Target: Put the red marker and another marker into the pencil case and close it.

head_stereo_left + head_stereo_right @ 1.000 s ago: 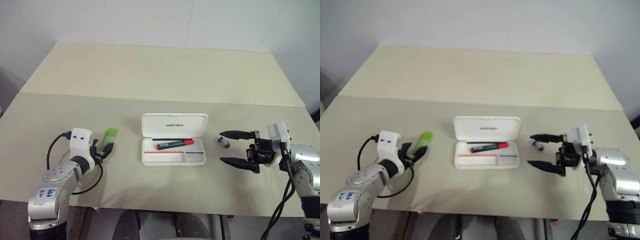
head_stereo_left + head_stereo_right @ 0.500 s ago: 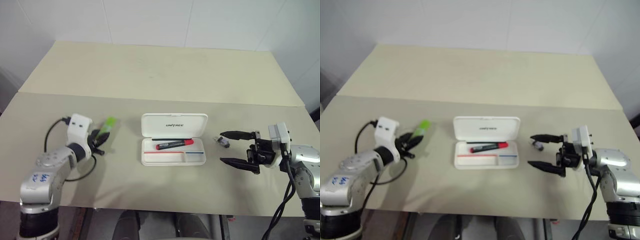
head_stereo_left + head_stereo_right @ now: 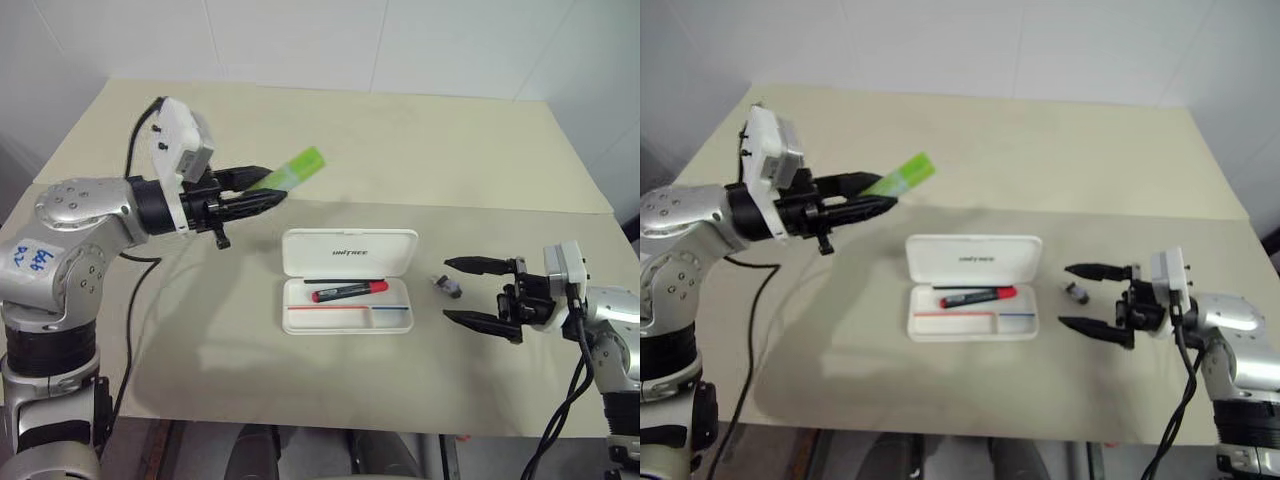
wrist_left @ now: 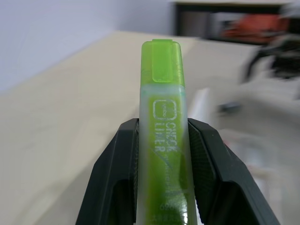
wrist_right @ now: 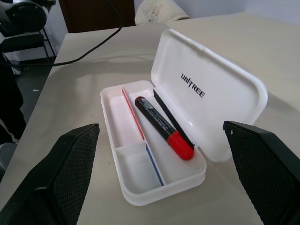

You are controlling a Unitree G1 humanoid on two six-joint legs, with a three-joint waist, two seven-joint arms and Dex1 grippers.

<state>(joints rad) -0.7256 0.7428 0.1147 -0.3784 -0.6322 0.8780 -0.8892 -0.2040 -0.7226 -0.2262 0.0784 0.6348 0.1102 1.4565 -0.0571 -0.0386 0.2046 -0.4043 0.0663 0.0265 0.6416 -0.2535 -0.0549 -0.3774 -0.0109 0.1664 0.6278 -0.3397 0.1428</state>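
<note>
left arm has come up off the beige tabletop (image 3: 330, 160) since a second ago: then its gripper sat low at the near left of the table with the flat lime-green highlighter marker (image 3: 292, 171) on the surface, now the left gripper (image 3: 265, 190) hangs raised and level, aimed toward the right, marker lifted with it. right arm, case and the rest unchanged.

room: table is wide and mostly bare, with a seam across the middle. nothing between the left gripper and the white hard plastic pencil case (image 3: 350, 282), which lies below and to the right of its tips, lid open flat toward the back, "unitree" print up. the tray's front and left compartments are free. far half of the table is open behind the gripper.

left gripper: black fingers (image 4: 117, 173) clamped on the marker's pale body from both sides, green cap end sticking out past the tips and angled up to the right; wrist view shows both pads touching it.

slim red marker with black sections (image 3: 349, 290) lies in the case tray along the back wall, red cap to the right, next to the red-and-blue stripe.

right gripper (image 3: 470, 293) is level near the table, just right of the case, pointing at it, fingers spread wide, holding nothing. small dark grey object (image 3: 449, 287) lies on the table close to its upper fingertip, contact unclear.
</note>
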